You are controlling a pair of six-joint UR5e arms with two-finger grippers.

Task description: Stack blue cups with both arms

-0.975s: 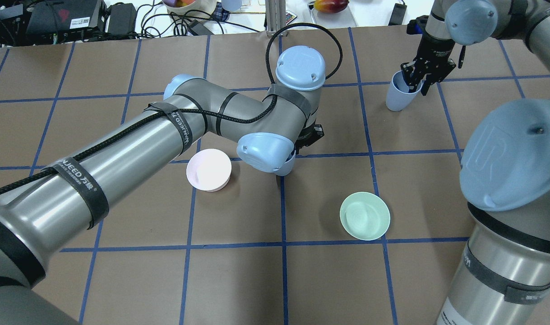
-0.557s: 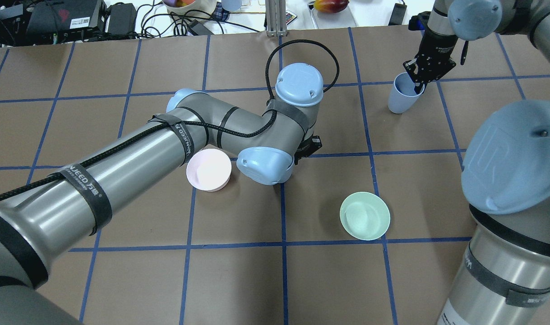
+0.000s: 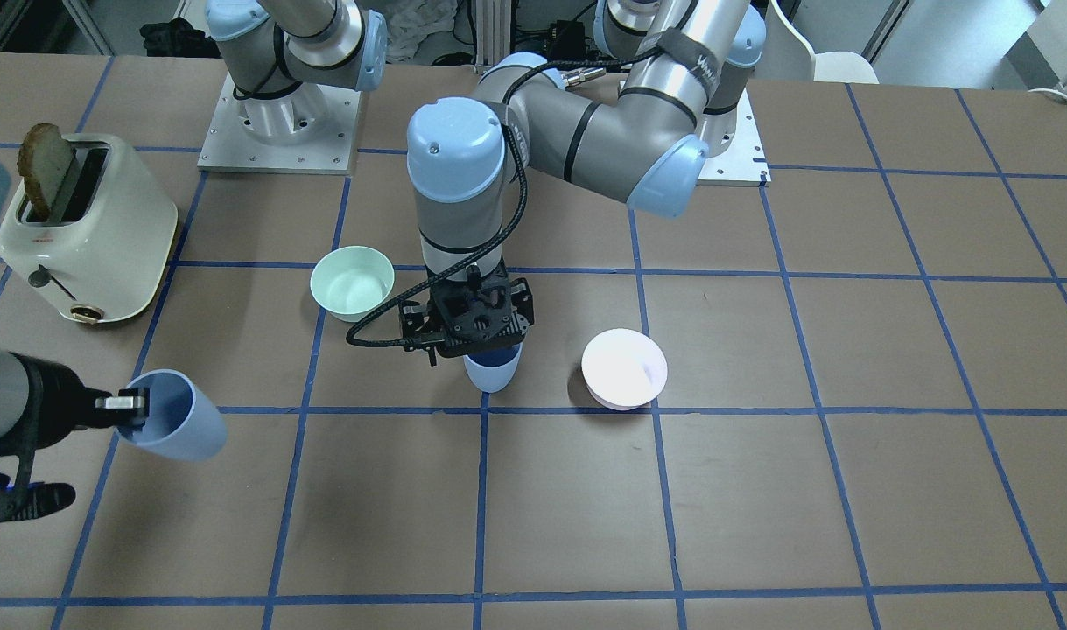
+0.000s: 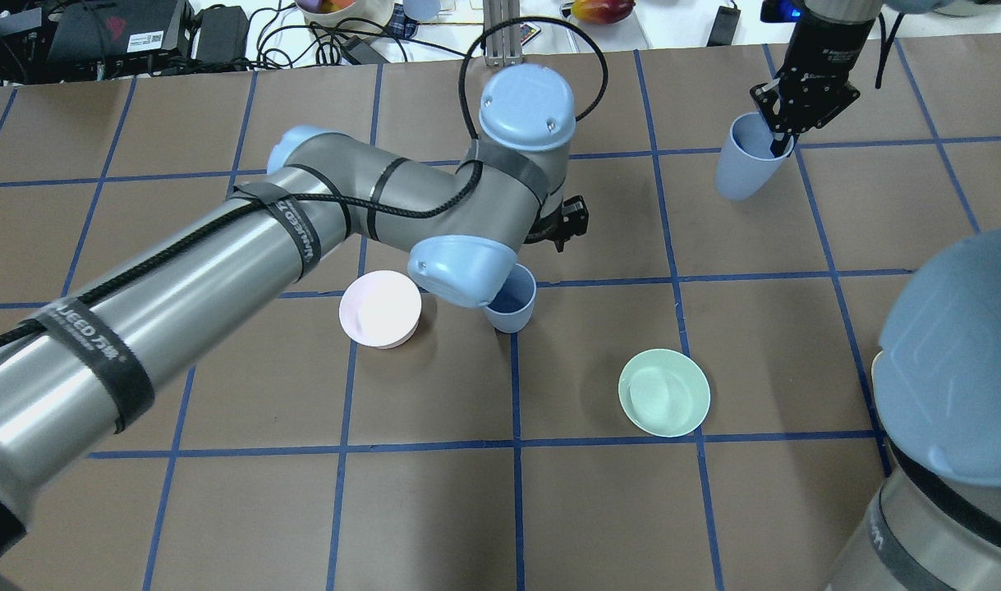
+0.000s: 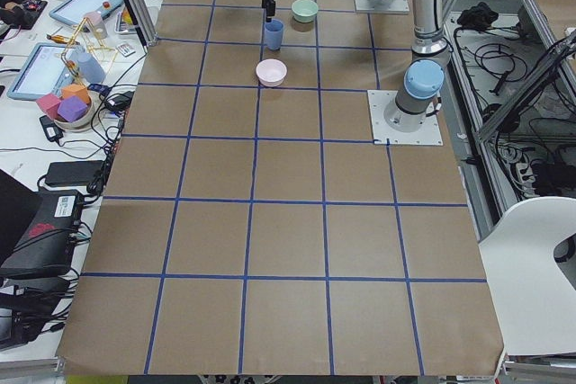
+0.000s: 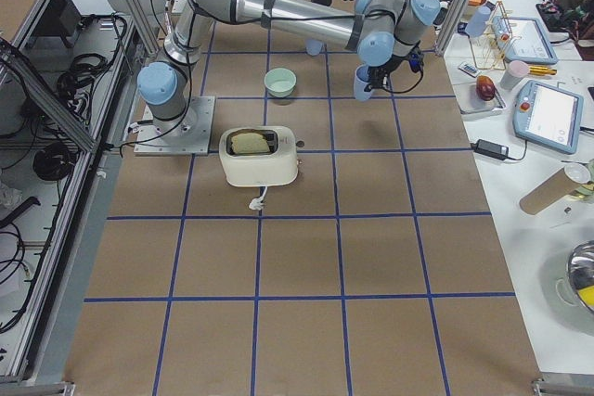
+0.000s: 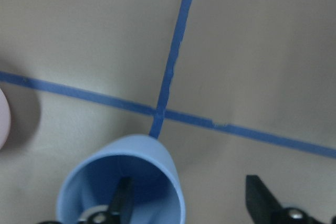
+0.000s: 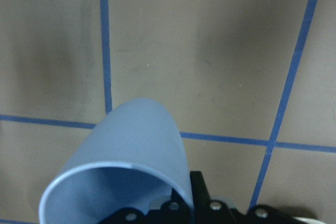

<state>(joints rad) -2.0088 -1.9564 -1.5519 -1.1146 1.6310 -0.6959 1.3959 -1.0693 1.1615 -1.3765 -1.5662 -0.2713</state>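
One blue cup [image 4: 510,300] stands upright on a tape crossing at mid-table. My left gripper [image 3: 480,346] is right over it. In the left wrist view the cup [image 7: 126,182] has one finger above its mouth and the other off to the side, with the jaws wide apart and open. The second blue cup [image 4: 744,167] hangs tilted off the table in my right gripper [image 4: 775,141], which is shut on its rim at the far right. That cup shows in the front view [image 3: 172,429] and in the right wrist view [image 8: 134,150].
A pale pink bowl [image 4: 380,309] sits just left of the standing cup. A mint-green bowl [image 4: 663,392] sits nearer, to the right. A white toaster [image 3: 87,232] holding bread stands on my right side. Cables and gear lie beyond the far edge.
My right gripper has carried its cup up and toward the far right. My left wrist has shifted toward the far side, uncovering the standing cup it hid before.
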